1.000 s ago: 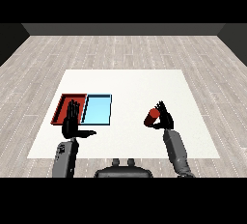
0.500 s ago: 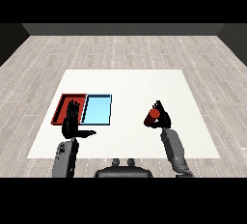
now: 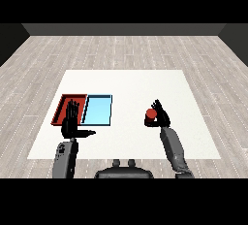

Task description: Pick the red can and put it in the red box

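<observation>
Right black hand [image 3: 161, 116], on its grey forearm [image 3: 173, 147], with fingers curled round the small red cylindrical can [image 3: 151, 116], which it holds at the right side of the white table [image 3: 135, 83], well apart from both trays. Left black hand [image 3: 71, 122], fingers straight and thumb spread, over the near end of the shallow red tray [image 3: 63, 106]; the light blue tray [image 3: 98, 110] lies touching it on the right.

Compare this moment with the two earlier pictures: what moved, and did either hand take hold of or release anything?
Very little changed. The right hand keeps its fingers curled round the red can and has drifted only slightly toward the trays; nothing was taken or released. The left hand stays open with straight fingers over the near edge of the red tray. The light blue tray has not moved.
</observation>
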Controlling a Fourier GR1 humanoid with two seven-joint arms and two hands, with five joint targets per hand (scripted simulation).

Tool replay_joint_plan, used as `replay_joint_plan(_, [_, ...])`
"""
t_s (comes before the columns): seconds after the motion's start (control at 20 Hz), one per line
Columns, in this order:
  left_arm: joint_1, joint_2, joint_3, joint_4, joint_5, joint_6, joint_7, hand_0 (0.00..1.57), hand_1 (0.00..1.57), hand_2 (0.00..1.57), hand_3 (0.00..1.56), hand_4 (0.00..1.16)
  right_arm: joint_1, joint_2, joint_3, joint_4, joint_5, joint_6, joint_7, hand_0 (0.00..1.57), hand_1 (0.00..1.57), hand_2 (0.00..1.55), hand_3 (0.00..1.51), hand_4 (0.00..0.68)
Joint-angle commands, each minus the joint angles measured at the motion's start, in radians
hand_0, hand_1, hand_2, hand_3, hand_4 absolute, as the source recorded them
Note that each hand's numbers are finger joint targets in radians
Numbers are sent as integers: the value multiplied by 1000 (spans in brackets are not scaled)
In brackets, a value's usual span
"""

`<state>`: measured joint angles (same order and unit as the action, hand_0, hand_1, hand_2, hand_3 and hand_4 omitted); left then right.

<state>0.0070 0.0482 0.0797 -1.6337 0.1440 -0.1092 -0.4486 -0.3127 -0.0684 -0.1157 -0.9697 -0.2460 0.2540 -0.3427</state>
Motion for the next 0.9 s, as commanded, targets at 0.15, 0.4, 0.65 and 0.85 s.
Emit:
replay_joint_plan(0.15, [-13, -15, -19, 48, -22, -2, -46, 0, 0, 0, 0, 0, -53, -10, -3, 99, 24, -4, -39, 0, 0, 0, 0, 0])
replay_joint_plan(0.4, [21, -3, -11, -6, 6, -18, -11, 0, 0, 0, 0, 0, -119, 16, -1, 229, 56, -42, -87, 0, 0, 0, 0, 0])
replay_joint_plan(0.65, [-21, -46, -37, 101, -54, 31, -88, 0, 0, 0, 0, 0, -134, 18, 7, 261, 115, -148, -110, 1525, 1525, 1502, 1461, 493])
replay_joint_plan(0.85, [10, -9, -15, -43, 13, -1, 21, 0, 0, 0, 0, 0, -112, 37, 35, 154, 136, -249, 5, 1525, 1525, 1476, 1430, 573])
